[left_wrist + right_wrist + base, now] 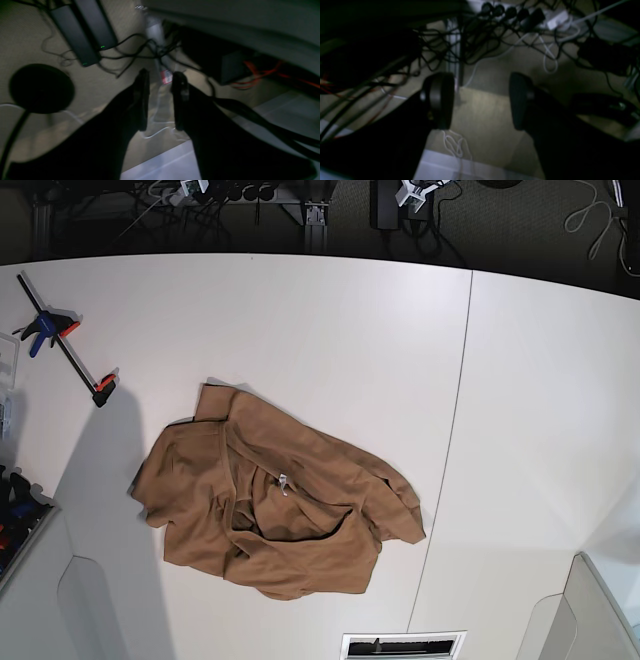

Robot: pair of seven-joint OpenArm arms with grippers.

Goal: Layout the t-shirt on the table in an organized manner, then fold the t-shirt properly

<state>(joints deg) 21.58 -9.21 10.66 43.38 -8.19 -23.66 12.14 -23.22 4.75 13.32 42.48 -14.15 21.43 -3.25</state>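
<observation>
The tan-brown t-shirt (275, 515) lies crumpled in a heap on the white table (340, 330), left of the dark seam line (452, 430). Its small white tag (284, 480) shows near the middle of the heap. Parts of both grippers appear at the top edge of the base view. In the left wrist view my left gripper (161, 75) hangs beyond the table's edge over the floor, its fingers apart with nothing between them. My right gripper (480, 82) also looks down at the floor, open wide and holding nothing. The shirt is out of both wrist views.
A bar clamp (60, 340) with blue and orange grips lies on the table's far left. A bin of small items (15, 525) sits at the left edge. Tangled cables (495, 30) and dark power bricks (82, 37) cover the floor below.
</observation>
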